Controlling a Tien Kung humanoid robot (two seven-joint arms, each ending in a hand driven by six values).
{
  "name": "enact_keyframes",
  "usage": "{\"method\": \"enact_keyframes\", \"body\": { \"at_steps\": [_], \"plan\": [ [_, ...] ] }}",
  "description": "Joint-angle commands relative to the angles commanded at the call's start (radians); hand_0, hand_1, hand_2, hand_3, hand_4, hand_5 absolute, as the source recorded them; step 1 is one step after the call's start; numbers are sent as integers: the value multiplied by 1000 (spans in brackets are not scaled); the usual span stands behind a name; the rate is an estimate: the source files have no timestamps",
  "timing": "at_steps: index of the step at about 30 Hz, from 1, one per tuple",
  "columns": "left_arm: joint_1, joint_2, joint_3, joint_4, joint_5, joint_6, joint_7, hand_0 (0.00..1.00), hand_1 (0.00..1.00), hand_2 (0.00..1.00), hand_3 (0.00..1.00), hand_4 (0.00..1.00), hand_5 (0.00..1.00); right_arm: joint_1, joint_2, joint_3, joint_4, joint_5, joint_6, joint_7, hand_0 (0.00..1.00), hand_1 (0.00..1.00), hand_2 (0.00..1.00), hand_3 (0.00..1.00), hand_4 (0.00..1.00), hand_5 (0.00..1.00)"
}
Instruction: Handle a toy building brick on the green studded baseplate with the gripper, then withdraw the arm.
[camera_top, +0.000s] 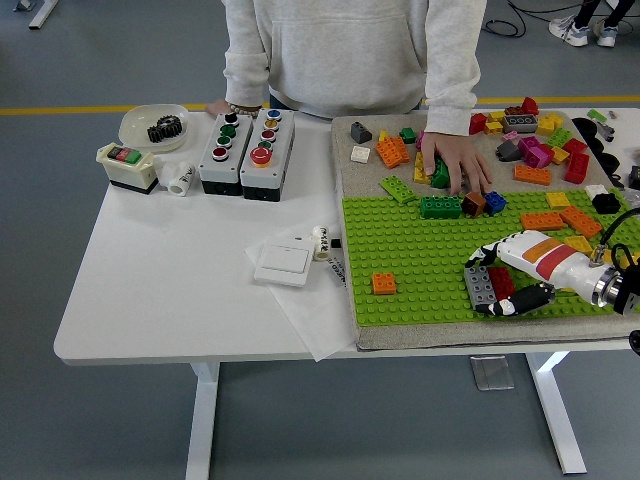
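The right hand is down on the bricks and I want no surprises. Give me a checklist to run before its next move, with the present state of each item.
1. Right hand closed around the gray brick and red brick: cannot tell; fingers curl on both sides, but firm contact is unclear.
2. Bricks sitting on the green baseplate: ok, both rest on it near its front edge.
3. Withdrawal path toward the right edge: ok, only flat orange and yellow bricks lie near the forearm.
4. Person's hand clear of the robot's hand: ok, it rests on bricks at the baseplate's far edge, apart.
5. Small orange brick out of the way: ok, well to the left.
6. Left arm: cannot tell, not in view.
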Motion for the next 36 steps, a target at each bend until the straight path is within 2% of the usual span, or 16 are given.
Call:
{"method": "enact_keyframes", "body": {
  "at_steps": [20, 22, 23, 28, 29, 36],
  "plan": [
    [-1, 2, 0, 1, 2, 0, 0, 734, 738, 746, 599, 667, 604, -4, -8, 32, 13, -14, 3, 2, 663, 639, 738, 836, 957, 415],
    [-2, 2, 0, 1, 3, -1, 0, 734, 738, 746, 599, 667, 604, -5, -12, 42, 17, -19, 9, 1, 663, 639, 738, 836, 957, 415],
    [-2, 2, 0, 1, 3, 0, 0, 734, 738, 746, 599, 666, 603, -5, -13, 46, 19, -21, 11, 0, 664, 641, 743, 850, 994, 417],
    [-4, 3, 2, 1, 1, 0, -1, 734, 738, 746, 599, 666, 603, -14, -25, 78, 35, -45, 36, -6, 664, 641, 743, 850, 994, 417],
    [-4, 3, 2, 2, 1, 0, -1, 734, 736, 746, 599, 667, 604, -16, -27, 83, 38, -52, 41, -9, 694, 663, 778, 896, 998, 462],
    [-5, 4, 2, 3, 0, 1, -2, 734, 737, 745, 599, 667, 603, -30, -46, 109, 58, -88, 76, -16, 695, 668, 783, 902, 998, 449]
  ]
}}
